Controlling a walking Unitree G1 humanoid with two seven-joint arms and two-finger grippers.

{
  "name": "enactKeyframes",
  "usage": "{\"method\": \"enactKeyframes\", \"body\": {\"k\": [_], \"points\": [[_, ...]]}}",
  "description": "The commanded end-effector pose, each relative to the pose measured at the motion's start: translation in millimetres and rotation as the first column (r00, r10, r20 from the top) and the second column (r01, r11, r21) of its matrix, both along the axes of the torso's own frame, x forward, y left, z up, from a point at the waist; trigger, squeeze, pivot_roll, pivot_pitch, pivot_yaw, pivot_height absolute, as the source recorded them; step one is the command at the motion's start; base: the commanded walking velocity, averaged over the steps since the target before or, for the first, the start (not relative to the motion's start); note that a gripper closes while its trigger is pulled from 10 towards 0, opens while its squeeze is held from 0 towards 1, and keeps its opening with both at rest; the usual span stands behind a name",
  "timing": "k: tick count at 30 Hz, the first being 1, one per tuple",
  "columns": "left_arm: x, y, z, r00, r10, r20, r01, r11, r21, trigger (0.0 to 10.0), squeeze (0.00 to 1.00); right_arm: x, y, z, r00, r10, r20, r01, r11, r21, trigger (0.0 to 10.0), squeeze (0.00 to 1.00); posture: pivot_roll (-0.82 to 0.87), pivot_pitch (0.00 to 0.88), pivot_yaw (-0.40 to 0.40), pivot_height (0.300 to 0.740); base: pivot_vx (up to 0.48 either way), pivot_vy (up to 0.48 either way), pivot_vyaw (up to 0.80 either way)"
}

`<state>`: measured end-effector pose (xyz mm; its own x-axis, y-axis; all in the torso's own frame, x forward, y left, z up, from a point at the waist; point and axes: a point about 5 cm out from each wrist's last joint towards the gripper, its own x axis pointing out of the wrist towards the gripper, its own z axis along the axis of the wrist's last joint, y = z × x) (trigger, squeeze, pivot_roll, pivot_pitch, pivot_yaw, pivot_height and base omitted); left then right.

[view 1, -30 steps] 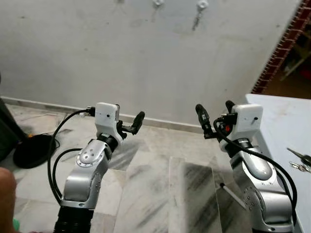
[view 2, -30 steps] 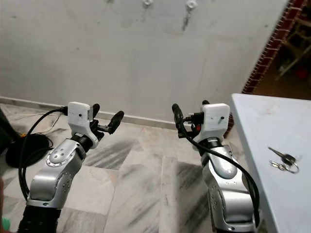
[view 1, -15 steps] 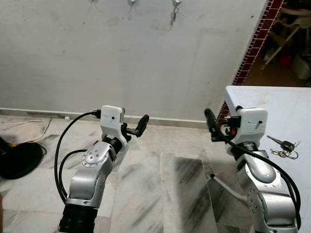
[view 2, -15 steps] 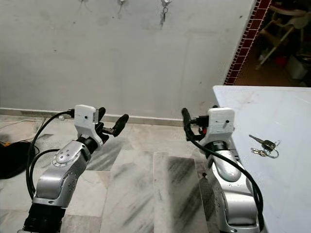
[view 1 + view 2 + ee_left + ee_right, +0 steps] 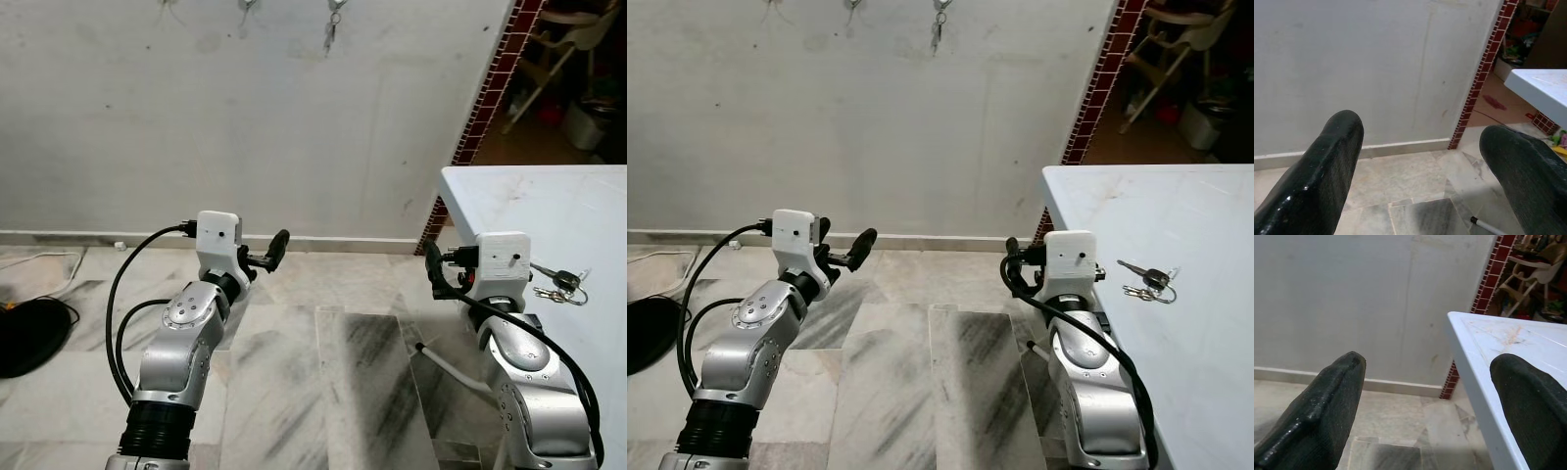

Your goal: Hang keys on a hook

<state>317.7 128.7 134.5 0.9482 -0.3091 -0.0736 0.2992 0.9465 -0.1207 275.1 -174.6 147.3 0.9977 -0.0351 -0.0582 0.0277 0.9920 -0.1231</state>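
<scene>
Keys first: from the head camera I've got the small silver bunch of keys with a dark fob lying on the pale blue-white tabletop, just beyond and outboard of my right gripper, not touching it. Its black fingers there are too bunched together for me to read. My left gripper hangs over the grey-veined marble floor, well away from the keys. High on the grey plaster wall I spot the row of small metal hooks, one already carrying something dangling.

Left wrist camera: fingers spread wide, nothing between them, wall and red-brick pillar ahead.

Right wrist camera: fingers wide apart, empty, and the table's edge runs between the tips.

My call: swing the right gripper outward over the tabletop, come down on the ring, and pinch flat. The table's corner sits clear of the wrist's path, so I needn't lift first.
</scene>
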Motion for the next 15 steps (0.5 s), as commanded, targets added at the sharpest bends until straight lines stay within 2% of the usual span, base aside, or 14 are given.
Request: {"method": "enactKeyframes", "body": {"k": [1, 5, 11, 12, 15], "points": [[3.4, -0.5, 5, 1.000, -0.005, 0.006, 0.005, 1.000, -0.004, 10.0, 0.00, 1.4, 1.3, 2, 1.000, -0.005, -0.003, 0.005, 1.000, -0.014, 10.0, 0.00, 0.05, 0.000, -0.025, 0.740, 0.000, 0.000, -0.77], [5.5, -0.6, 4, 1.000, -0.002, -0.005, 0.002, 1.000, 0.000, 10.0, 0.00, 1.7, 3.5, 2, 1.000, -0.011, 0.002, 0.011, 1.000, -0.016, 10.0, 0.00, 0.05, 0.000, -0.021, 0.740, 0.000, 0.000, -0.77], [4.1, -1.0, 2, 1.000, -0.010, -0.028, 0.010, 1.000, -0.002, 10.0, 0.00, 0.7, 3.7, 4, 1.000, -0.018, 0.017, 0.018, 1.000, -0.002, 10.0, 0.00, 0.05, 0.000, -0.016, 0.740, 0.000, 0.000, 0.00], [0.6, -2.7, 1, 0.999, -0.031, -0.032, 0.030, 1.000, -0.005, 10.0, 0.00, -1.8, -4.5, 3, 0.998, -0.067, 0.013, 0.067, 0.998, 0.000, 10.0, 0.00, 0.05, 0.000, -0.010, 0.740, 0.000, 0.000, -0.80], [-2.0, -3.5, -1, 0.999, -0.040, -0.035, 0.040, 0.999, -0.001, 10.0, 0.00, -4.3, -11.6, 2, 0.994, -0.106, 0.003, 0.106, 0.994, 0.003, 10.0, 0.00, 0.04, 0.000, -0.004, 0.740, 0.000, 0.000, -0.80]]}}
